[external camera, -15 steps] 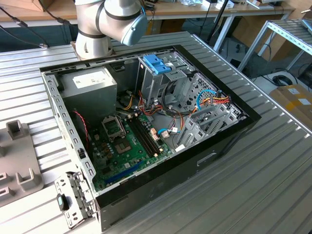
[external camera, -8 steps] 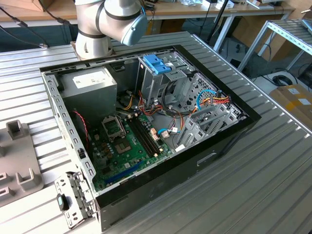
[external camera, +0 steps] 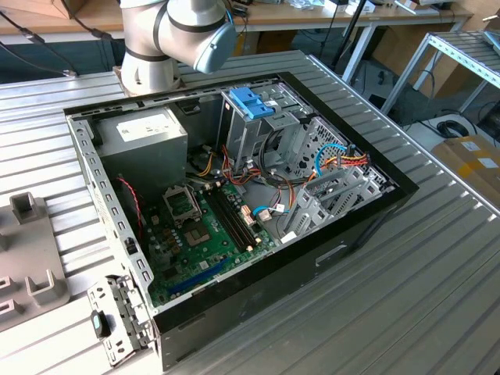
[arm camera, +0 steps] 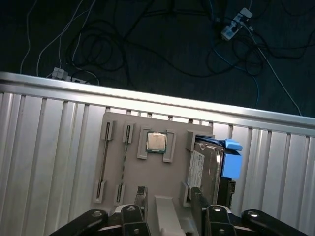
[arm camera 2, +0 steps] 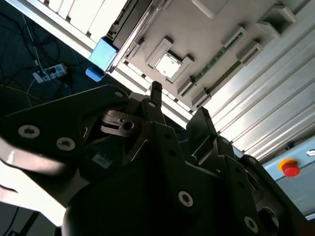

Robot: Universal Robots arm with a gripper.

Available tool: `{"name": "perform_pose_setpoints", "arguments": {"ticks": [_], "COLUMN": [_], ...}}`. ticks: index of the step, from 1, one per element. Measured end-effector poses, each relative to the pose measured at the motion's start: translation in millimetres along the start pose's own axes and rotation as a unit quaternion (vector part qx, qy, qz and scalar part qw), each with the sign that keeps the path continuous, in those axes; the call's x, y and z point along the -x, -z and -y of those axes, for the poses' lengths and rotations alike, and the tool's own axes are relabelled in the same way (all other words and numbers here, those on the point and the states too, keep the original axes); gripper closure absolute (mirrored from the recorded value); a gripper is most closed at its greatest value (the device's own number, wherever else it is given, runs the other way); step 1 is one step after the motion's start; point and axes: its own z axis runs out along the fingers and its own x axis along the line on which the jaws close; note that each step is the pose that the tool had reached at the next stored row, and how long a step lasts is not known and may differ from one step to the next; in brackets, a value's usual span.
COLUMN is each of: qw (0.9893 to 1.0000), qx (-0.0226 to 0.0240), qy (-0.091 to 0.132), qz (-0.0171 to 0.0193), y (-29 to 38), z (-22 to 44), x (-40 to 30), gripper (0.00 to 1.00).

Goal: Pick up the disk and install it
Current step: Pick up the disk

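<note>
Disk point(arm camera: 205, 164), a flat rectangular silver-grey metal hard drive with a white printed label and a blue plastic carrier frame along one edge, lies flat in an end pocket of a pale grey moulded plastic fixture tray point(arm camera: 113, 147); its blue frame also shows in the second wrist view point(arm camera 2: 102, 55). Beside the disk, in the tray's square middle pocket, sits a small square processor chip with a metal lid point(arm camera: 156, 142). The tray rests on the ribbed aluminium counter point(arm camera: 49, 147), close to its edge, beyond which dark floor with loose cables point(arm camera: 147, 39) is visible. The black two-fingered hand point(arm camera: 170, 199) hangs over the tray with its fingers point(arm camera: 197, 196) apart, one of them near the disk's corner. In the exterior view, the grey robot arm point(external camera: 176, 31) rises behind an open black computer case point(external camera: 367, 211) with a green motherboard point(external camera: 195, 234).
</note>
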Motion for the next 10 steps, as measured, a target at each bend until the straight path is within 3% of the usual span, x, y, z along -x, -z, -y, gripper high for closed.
{"name": "perform_pose_setpoints", "arguments": {"ticks": [10], "qw": [0.9996], "qx": [-0.0008], "qy": [-0.029], "qz": [0.0013], "y": [-3.6], "z": [0.9], "x": [5.4], "gripper": [0.52]}}
